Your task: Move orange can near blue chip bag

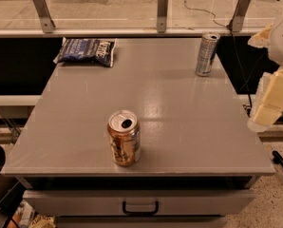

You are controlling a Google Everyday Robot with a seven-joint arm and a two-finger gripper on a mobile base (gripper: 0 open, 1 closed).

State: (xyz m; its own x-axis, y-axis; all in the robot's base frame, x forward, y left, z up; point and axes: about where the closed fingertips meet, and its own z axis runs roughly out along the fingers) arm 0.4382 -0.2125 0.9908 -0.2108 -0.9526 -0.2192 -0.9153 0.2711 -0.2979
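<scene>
Grey worktop (189,108): orange can (124,137) upright near the front edge, blue chip bag (86,51) at far-left corner, well apart; tool (269,106) beyond right edge, open and empty.

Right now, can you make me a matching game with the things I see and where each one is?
Things:
1. orange can
2. blue chip bag
3. slim silver can
4. claw

Places:
A. far right part of the table
B. beyond the table's right edge, not over it
C. close to the front edge, a little left of the middle
D. far left corner

Pairs: 1-C, 2-D, 3-A, 4-B
</scene>
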